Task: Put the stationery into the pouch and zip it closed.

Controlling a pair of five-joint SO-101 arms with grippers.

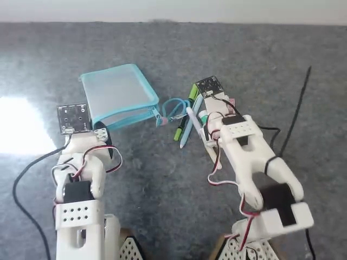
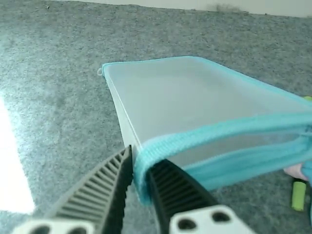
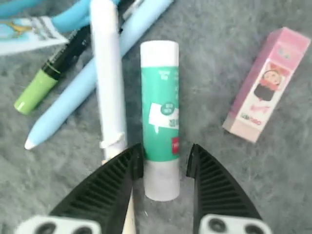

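Here the left pincer (image 2: 141, 168) is clamped on the teal-zippered rim of the frosted, translucent pouch (image 2: 195, 102); the right pincer (image 3: 164, 158), parted, straddles the white base of a green glue stick (image 3: 160, 112); a pink eraser (image 3: 267, 85) lies just beside.

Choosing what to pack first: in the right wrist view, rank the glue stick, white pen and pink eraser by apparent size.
1. glue stick, broadest.
2. white pen, longer but thinner; its end is cut off, so this is unsure.
3. pink eraser, smallest.

A grey speckled table (image 1: 260, 54) meets a pale wall (image 1: 173, 10) along its far edge
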